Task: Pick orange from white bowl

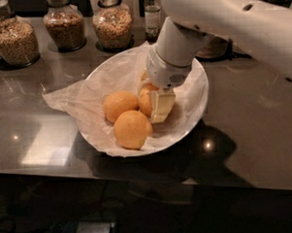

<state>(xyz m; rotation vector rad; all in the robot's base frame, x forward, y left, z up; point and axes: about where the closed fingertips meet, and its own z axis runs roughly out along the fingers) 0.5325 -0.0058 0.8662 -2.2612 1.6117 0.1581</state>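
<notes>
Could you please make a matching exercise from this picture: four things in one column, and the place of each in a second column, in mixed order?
Things:
1. gripper
2. crumpled paper
3. glass jars
4. front orange

Places:
A. at the back of the counter
B. reaching out past the left rim of the white bowl
C. nearest the bowl's front rim
D. down inside the bowl, at the rightmost orange

Pairs: 1-D, 2-B, 3-A, 4-C.

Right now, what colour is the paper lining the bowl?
The paper is white, camera view. The gripper is in the white bowl, at an orange.
</notes>
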